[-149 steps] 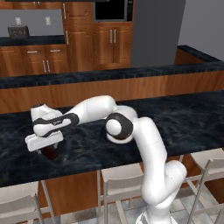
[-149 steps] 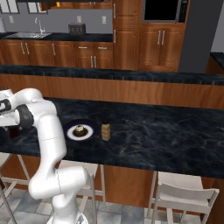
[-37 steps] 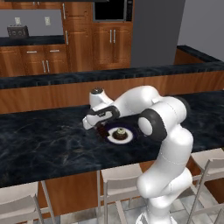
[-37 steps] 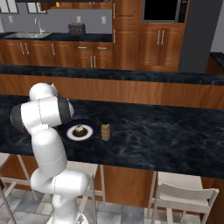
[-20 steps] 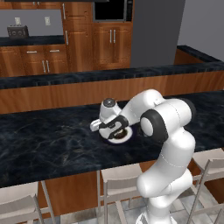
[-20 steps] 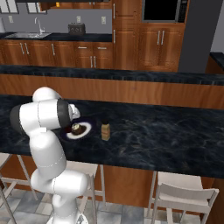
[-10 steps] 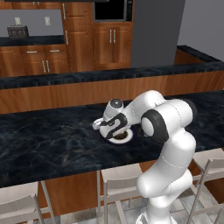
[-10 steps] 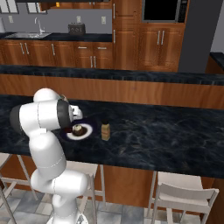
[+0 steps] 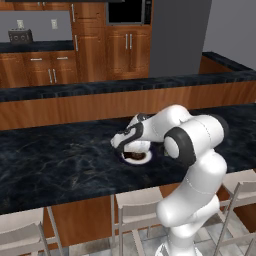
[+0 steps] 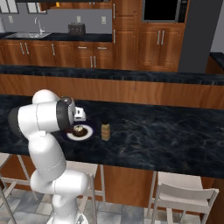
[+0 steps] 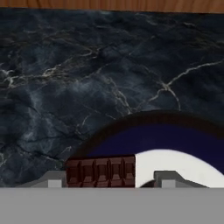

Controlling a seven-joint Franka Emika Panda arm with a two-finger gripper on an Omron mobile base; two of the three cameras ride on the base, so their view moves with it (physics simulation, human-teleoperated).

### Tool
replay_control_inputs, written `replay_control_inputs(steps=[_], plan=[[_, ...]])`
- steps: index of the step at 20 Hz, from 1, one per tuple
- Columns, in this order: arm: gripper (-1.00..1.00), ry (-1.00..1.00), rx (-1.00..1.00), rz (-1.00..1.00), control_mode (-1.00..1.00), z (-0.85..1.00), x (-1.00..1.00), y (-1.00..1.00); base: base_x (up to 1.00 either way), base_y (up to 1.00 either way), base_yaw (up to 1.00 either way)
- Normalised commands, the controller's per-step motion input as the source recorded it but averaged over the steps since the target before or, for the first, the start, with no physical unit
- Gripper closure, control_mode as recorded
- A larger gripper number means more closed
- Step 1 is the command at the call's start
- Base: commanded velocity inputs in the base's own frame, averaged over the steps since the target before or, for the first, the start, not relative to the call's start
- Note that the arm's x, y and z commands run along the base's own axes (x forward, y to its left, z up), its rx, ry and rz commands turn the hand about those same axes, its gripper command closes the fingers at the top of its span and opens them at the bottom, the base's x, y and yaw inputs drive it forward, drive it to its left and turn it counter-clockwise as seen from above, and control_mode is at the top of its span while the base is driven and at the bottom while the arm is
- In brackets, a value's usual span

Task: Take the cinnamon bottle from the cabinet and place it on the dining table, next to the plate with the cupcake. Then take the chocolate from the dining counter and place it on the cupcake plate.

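Chocolate (image 11: 101, 171), one flat dark reddish-brown ridged rectangular bar, lies between the parted gripper (image 11: 105, 180) fingertips, over the dark rim of the one round white plate (image 11: 183, 162); whether they touch it cannot be told. Judged light, stiff and snappable, best held across its narrow edges. Beyond the fingers: one brown cupcake (image 10: 78, 130), one tan cinnamon bottle (image 10: 105, 131) beside the plate, on the black marbled dining table (image 11: 87, 70).

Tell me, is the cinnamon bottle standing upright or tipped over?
Upright. In the right base view the cinnamon bottle stands on its base on the dining table, just right of the plate.
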Motion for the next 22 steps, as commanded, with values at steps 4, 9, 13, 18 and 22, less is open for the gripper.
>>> replay_control_inputs(steps=[4,9,13,18,22], plan=[[-1.0,0.0,0.05,0.0,-1.0,0.14,-0.07,-0.2,0.0,0.0,0.0],[-1.0,0.0,0.06,0.0,-1.0,0.24,0.0,-0.06,0.0,0.0,0.0],[-1.0,0.0,0.0,0.0,-1.0,0.38,-0.13,0.0,0.0,0.0,0.0],[-1.0,0.02,0.0,0.0,-1.0,0.28,-0.36,0.0,0.0,0.0,0.0],[-1.0,0.05,0.0,0.0,-1.0,0.34,-0.37,-0.01,0.0,0.0,0.0]])
